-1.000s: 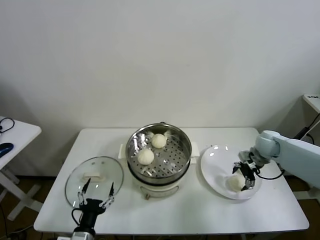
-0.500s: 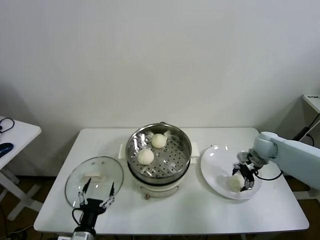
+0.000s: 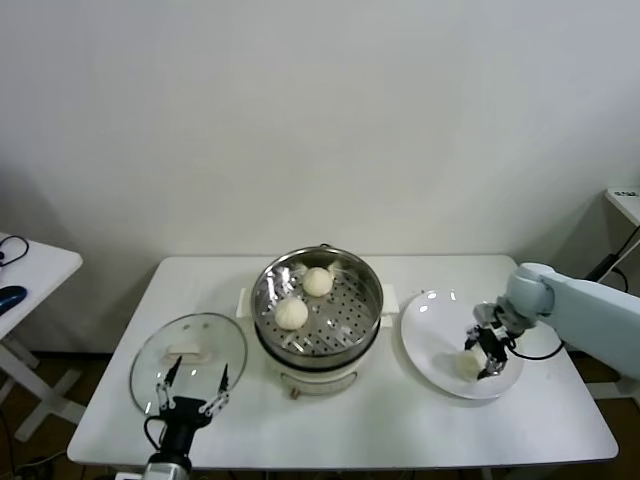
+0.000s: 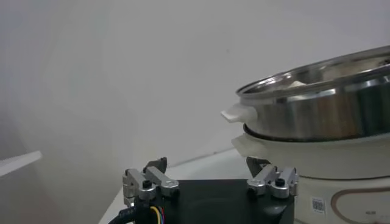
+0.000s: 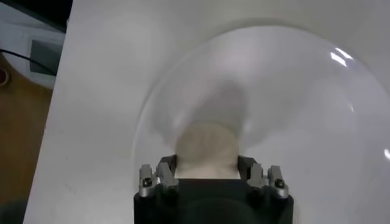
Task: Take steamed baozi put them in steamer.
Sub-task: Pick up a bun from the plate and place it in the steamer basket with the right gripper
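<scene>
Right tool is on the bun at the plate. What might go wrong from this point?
1. The right tool pinches the soft bun; it may get squashed or slip out when lifted.
2. That bun sits near the plate edge; dragging could tip the plate.
3. Two buns already lie in the steamer; a careless drop could land on one.

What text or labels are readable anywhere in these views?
None readable.
Steamer base: a small sticker with a code-like pattern, too small to read.
Beside it, a curved dial marking, no legible characters.
Plate, lid, baozi, table: no print visible.
</scene>
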`<action>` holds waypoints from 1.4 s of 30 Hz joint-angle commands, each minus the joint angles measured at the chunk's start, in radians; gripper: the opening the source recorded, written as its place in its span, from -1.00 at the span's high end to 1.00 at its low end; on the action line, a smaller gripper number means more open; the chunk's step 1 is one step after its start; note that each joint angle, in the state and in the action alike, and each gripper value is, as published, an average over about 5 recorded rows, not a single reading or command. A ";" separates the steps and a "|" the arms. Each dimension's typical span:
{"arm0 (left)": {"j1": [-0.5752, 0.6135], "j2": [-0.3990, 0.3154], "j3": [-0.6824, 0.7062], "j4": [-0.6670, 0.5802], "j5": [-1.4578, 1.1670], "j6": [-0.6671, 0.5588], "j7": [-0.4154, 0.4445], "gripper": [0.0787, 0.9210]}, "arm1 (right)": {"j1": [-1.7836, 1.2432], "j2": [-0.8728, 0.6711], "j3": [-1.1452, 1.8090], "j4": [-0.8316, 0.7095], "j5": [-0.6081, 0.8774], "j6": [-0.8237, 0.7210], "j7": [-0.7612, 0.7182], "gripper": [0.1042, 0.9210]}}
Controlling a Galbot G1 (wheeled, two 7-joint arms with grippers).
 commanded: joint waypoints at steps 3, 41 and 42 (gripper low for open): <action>-0.002 0.002 0.002 -0.002 0.001 0.004 0.001 -0.77 | 0.209 0.002 -0.130 0.069 0.063 0.010 -0.009 -0.35; 0.027 0.000 -0.004 -0.014 0.014 0.011 0.001 -0.77 | 0.450 0.603 -0.108 0.296 -0.323 0.406 -0.092 -0.30; 0.028 0.000 -0.005 -0.014 0.014 0.011 0.001 -0.77 | 0.440 0.613 -0.110 0.294 -0.324 0.406 -0.092 -0.30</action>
